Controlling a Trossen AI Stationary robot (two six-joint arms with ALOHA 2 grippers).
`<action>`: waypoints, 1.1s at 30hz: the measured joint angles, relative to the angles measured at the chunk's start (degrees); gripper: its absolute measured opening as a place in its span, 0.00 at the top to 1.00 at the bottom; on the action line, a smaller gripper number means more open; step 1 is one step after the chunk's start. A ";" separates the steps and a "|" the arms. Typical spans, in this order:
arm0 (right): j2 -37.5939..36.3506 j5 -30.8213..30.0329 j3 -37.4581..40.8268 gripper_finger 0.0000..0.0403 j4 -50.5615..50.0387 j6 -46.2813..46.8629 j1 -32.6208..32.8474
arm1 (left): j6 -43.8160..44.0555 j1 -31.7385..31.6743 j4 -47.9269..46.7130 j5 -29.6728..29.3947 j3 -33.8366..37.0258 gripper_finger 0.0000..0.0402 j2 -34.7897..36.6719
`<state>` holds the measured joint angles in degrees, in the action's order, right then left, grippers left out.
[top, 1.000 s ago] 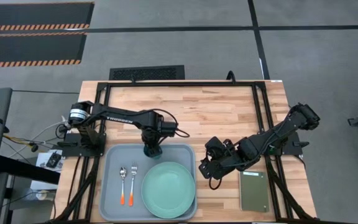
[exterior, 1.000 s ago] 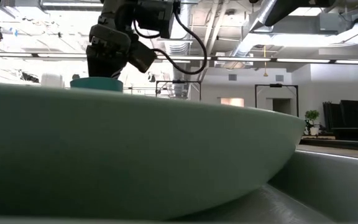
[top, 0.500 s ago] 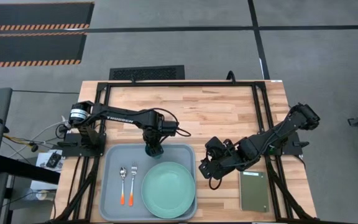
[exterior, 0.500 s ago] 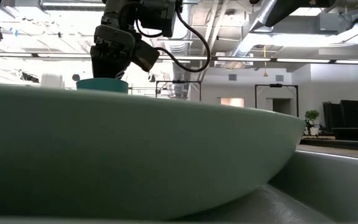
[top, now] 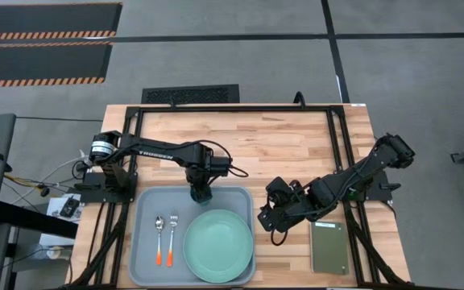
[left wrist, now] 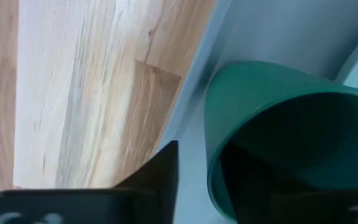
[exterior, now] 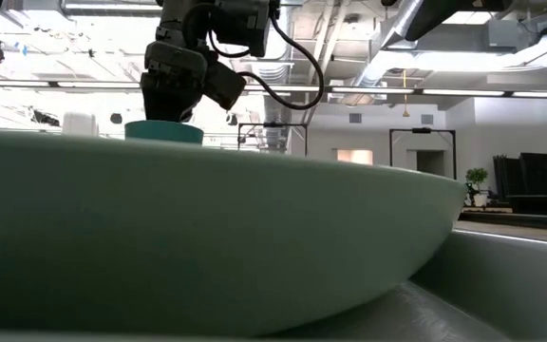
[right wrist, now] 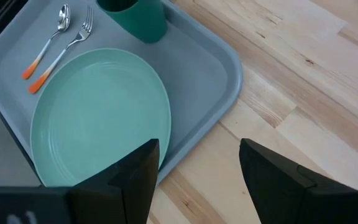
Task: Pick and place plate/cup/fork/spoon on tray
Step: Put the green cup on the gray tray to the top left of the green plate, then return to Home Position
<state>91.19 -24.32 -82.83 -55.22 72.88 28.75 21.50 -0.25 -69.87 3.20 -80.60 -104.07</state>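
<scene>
The dark teal cup (right wrist: 135, 15) is upright at the far right part of the pale grey-blue tray (top: 147, 270). My left gripper (top: 201, 192) stands right above it, opening. It also shows in the low view (exterior: 183, 90) over the cup's rim (exterior: 164, 132). The mint-green plate (top: 218, 246) lies on the tray's right half. The spoon (top: 159, 235) and the fork (top: 173, 234) lie side by side on its left half. My right gripper (top: 264, 217) is open and empty over the table just right of the tray. My left gripper has let go of the cup's side wall at the rim (left wrist: 211, 155), one finger (left wrist: 163, 177) outside the cup and the other inside it. The fingers come from above, pointing down. The cup is upright; I cannot tell whether its base touches the tray floor.
A small dark green pad (top: 329, 247) lies at the table's near right. The plate's rim fills the front of the low view (exterior: 254, 247). Bare wood (top: 280, 145) lies across the table's far half, inside a black frame.
My left gripper has carried the cup a little toward the table's right edge and slightly down, over the tray's far part. The cup has stayed upright.
</scene>
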 joint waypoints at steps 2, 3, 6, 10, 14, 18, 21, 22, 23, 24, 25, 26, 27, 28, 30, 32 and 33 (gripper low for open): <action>-0.01 0.02 0.00 0.38 0.00 -0.02 0.00 | 0.27 0.00 -0.02 0.05 0.00 0.68 0.00; -0.01 0.02 -0.02 0.38 0.00 -0.02 0.00 | 0.48 0.00 -0.03 0.07 0.00 0.66 0.00; 0.00 0.01 -0.01 0.38 0.00 -0.02 0.00 | 1.51 0.00 -0.23 0.17 0.00 0.60 0.00; -0.01 0.02 -0.02 0.38 0.00 -0.02 0.00 | 1.71 0.00 -1.43 1.10 0.00 0.56 0.00; -0.01 0.09 -0.01 0.38 0.02 -0.02 0.02 | 2.02 0.00 -2.53 1.11 0.00 0.55 0.00; 0.01 0.13 -0.02 0.38 0.04 -0.02 0.00 | 2.47 0.00 -3.08 1.13 -0.32 0.55 0.02; 0.00 0.13 -0.02 0.38 0.08 -0.29 0.02 | 2.51 0.00 -3.17 1.09 -1.96 0.55 0.07; 0.00 0.15 0.00 0.38 0.24 -0.72 0.00 | 2.48 0.00 -3.16 1.07 -2.64 0.55 0.07; -0.01 0.15 -0.01 0.38 0.53 -1.03 0.01 | 2.48 0.00 -3.20 1.07 -3.43 0.55 0.07; 0.00 0.16 -0.02 0.38 0.74 -1.18 0.00 | 2.48 0.00 -3.23 1.07 -4.33 0.55 0.07; -0.01 0.16 0.00 0.38 0.77 -1.20 0.00 | 2.47 0.00 -3.43 1.05 -5.40 0.55 0.07; 0.01 0.17 0.00 0.38 0.72 -1.21 0.00 | 2.37 0.00 -3.84 1.05 -6.49 0.55 0.07; 0.00 0.17 0.00 0.38 0.72 -1.26 0.00 | 2.09 0.00 -4.28 1.05 -7.53 0.55 0.08; 0.01 0.17 0.00 0.38 0.69 -1.38 0.00 | 1.77 0.00 -4.86 1.08 -8.59 0.55 0.11; 0.00 0.15 -0.01 0.38 0.53 -1.38 0.00 | 1.45 0.00 -6.75 1.07 -11.02 0.55 0.11; 0.00 0.09 0.00 0.38 0.58 -1.40 0.00 | 1.33 0.00 -9.71 0.82 -13.77 0.55 0.12; 0.00 0.09 -0.01 0.38 0.61 -1.46 0.00 | 1.26 0.00 -11.01 0.65 -15.20 0.55 0.13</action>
<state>91.19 -24.23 -82.84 -54.61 71.42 28.75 22.77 -0.25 -80.88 3.85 -95.80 -103.94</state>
